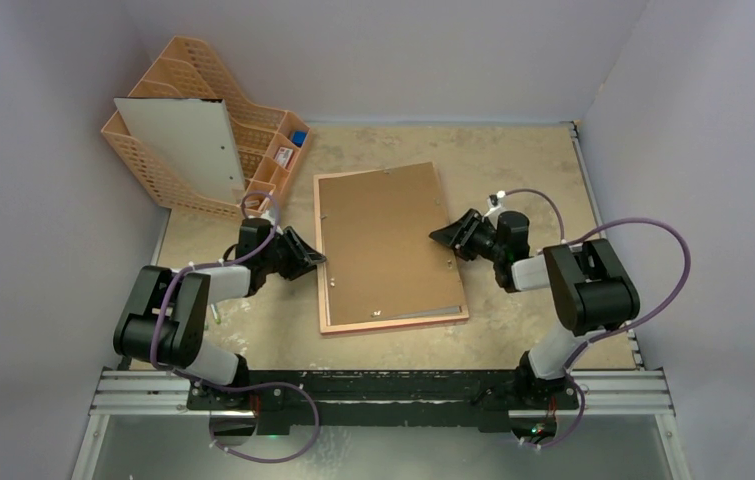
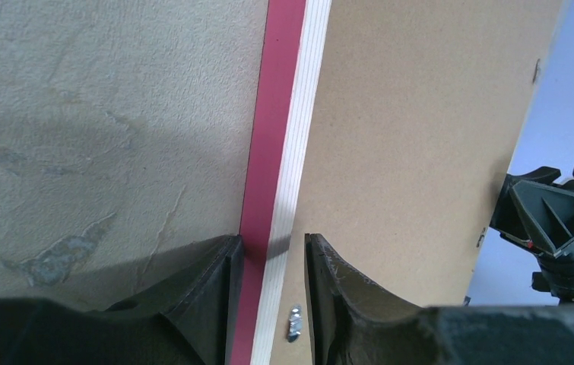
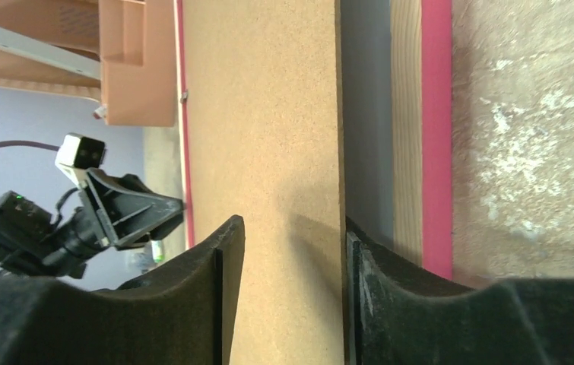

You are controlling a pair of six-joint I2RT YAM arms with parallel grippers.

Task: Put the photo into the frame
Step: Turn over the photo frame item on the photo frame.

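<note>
1. Left of the frame and further back on the desk stands an orange desk organiser. A pale panel leans in it, and a small blue thing sits in one of its front compartments.
2. The left hand is at the frame's left rim, about midway along. Its fingers are spread astride the rim. The pink-red border and a white ribbed strip run between them, with a gap on the side towards the frame's middle, and they pinch nothing.
3. The frame lies flat and face down in the middle of the desk, between the two hands, turned a little against the desk's edges.
4. A brown backing board lies askew on the frame's reverse. A grey strip shows between it and the frame's near rim. A small metal tab sits on the board just inside the frame's left rim.
5. The right hand is at the frame's right side. Its fingers are spread, one over the board and one just past the board's right edge. Beyond that edge lie a grey band, the pale wood reverse and the pink-red border. This hand pinches nothing either.
</note>
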